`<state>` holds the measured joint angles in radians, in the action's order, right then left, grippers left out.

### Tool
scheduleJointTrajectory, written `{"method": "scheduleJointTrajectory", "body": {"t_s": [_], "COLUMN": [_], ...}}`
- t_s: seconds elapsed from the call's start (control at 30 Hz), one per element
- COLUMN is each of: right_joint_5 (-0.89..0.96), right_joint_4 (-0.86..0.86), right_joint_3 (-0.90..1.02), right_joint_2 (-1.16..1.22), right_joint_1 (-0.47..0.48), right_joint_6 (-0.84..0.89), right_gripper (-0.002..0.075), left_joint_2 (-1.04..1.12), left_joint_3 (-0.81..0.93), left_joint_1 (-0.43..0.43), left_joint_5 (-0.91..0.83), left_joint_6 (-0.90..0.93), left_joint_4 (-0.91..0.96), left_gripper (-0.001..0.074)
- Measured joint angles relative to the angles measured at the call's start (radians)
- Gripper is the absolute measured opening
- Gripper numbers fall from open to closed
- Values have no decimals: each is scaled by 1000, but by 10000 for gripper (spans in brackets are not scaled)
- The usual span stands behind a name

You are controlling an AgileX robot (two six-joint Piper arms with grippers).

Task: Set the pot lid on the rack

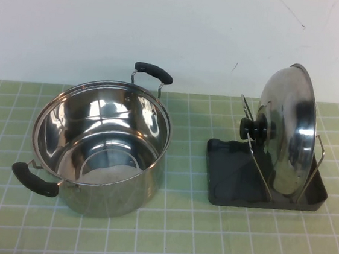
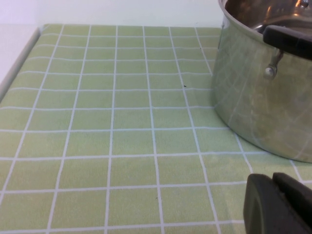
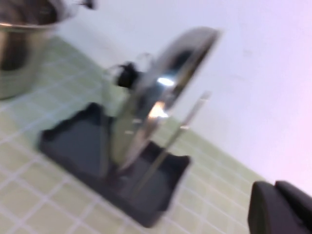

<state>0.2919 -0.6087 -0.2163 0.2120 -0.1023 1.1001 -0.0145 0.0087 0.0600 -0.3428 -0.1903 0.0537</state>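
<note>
Pot lid [image 1: 290,130]: it stands on its edge in the rack, leaning a little, between the wire loops. The black knob [image 1: 255,129] points toward the pot.
Rack [image 1: 228,175]: a dark grey tray with thin wire loops, on the right side of the table, near the white wall.
Pot [image 1: 103,150]: deep steel pot with two black handles, open, on the left side, well apart from the rack.
Table [image 1: 193,245]: covered with a green cloth with a white grid.
Left gripper [image 2: 278,204]: low above the cloth, just beside the pot. Only a dark part of it shows, but it is clenched.
Right gripper [image 3: 280,207]: away from the rack, holding nothing as far as I see. This view is blurred, but this gripper is also clenched.
</note>
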Motion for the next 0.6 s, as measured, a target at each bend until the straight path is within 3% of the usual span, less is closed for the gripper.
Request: {"method": "scheduleJointTrajectory", "body": {"t_s": [0.17, 0.37, 0.47, 0.6], "right_joint_5": [-17, -48, -79, -110], "right_joint_4": [0, 10, 135, 438], "right_joint_3": [72, 99, 107, 149], "right_joint_2": [-123, -156, -156, -156], "right_joint_1": [133, 165, 165, 165], "right_joint_6": [2, -18, -169, -530], "right_gripper": [-1, -1, -1, -1], "left_joint_2": [0, 0, 0, 0], "left_joint_3": [0, 0, 0, 0], "left_joint_1": [0, 0, 0, 0], "left_joint_5": [0, 0, 0, 0], "left_joint_6": [4, 4, 4, 4], "left_joint_4": [0, 0, 0, 0], "left_gripper": [-2, -2, -2, -2]}}
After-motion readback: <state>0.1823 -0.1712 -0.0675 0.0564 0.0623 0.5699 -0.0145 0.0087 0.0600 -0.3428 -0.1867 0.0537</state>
